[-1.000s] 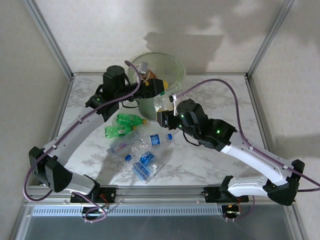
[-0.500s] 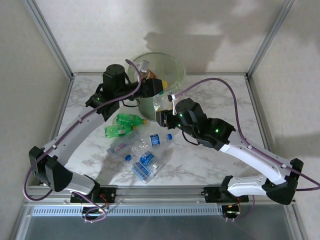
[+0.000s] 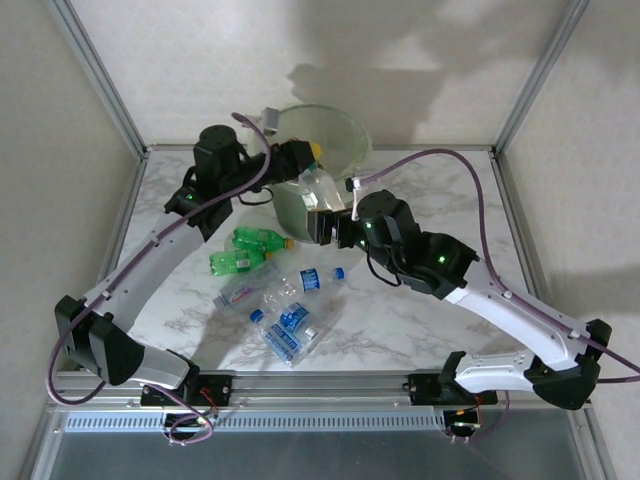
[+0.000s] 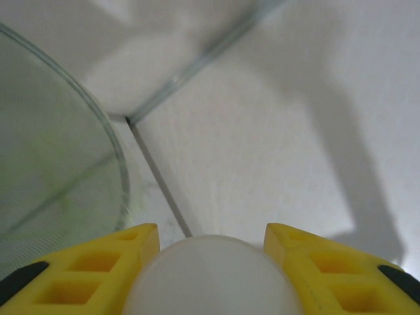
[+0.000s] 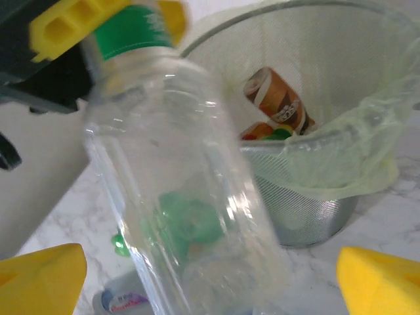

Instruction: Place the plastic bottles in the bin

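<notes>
A clear bottle (image 3: 318,190) with a green label hangs by its neck beside the bin's (image 3: 352,128) near rim. My left gripper (image 3: 306,158) is shut on it. In the left wrist view its white cap (image 4: 211,279) fills the gap between the yellow fingers (image 4: 98,266). My right gripper (image 3: 322,226) stands open just below the bottle; in the right wrist view the bottle's body (image 5: 177,184) hangs between the wide-apart fingertips (image 5: 39,275) without touching them. The bin (image 5: 315,210) holds a brown-labelled bottle (image 5: 279,102).
Loose bottles lie on the marble table left of the right arm: two green ones (image 3: 262,238) (image 3: 238,262) and several clear blue-labelled ones (image 3: 310,278) (image 3: 290,325). Metal frame posts stand at the table's back corners behind the bin.
My right gripper has opened and let go of the clear bottle. My left gripper has shut on its neck and shifted slightly left and back with it.
</notes>
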`<state>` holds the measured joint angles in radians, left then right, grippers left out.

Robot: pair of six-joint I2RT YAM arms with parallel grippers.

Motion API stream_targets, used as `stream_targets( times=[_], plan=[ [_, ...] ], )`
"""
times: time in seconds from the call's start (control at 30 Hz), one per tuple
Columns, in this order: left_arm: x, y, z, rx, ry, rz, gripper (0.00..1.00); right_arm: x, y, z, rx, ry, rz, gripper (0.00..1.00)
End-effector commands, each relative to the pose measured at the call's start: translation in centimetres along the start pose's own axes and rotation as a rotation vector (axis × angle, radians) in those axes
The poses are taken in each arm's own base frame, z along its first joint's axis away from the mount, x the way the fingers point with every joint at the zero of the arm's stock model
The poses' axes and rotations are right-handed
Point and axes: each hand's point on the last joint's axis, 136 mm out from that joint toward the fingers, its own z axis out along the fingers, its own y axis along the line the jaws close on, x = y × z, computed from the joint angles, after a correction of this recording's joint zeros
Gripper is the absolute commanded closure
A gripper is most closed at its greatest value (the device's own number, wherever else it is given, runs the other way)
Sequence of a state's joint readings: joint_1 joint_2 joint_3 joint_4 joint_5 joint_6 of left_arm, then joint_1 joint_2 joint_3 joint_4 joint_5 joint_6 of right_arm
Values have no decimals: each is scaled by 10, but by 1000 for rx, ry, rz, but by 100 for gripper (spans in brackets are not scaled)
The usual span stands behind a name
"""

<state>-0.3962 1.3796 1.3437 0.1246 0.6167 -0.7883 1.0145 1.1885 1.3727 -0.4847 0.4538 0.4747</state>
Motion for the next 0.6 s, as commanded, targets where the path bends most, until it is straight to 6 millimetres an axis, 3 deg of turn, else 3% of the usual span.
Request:
stream_targets(
  times=[0.0, 0.13, 0.33, 0.57],
  plan=[
    [-50, -39, -33, 140, -229, -13, 66, -40, -9, -22, 12, -147, 133, 1],
    [-64, -50, -55, 232, -324, -43, 67, -55, 10, -36, -246, -161, 228, 1],
    [-69, -58, -76, 380, -405, -153, 68, -69, 33, -52, -661, -150, 356, 1],
    [-66, -60, -95, 538, -457, -264, 68, -76, 42, -48, -863, -144, 459, 1]
  ],
)
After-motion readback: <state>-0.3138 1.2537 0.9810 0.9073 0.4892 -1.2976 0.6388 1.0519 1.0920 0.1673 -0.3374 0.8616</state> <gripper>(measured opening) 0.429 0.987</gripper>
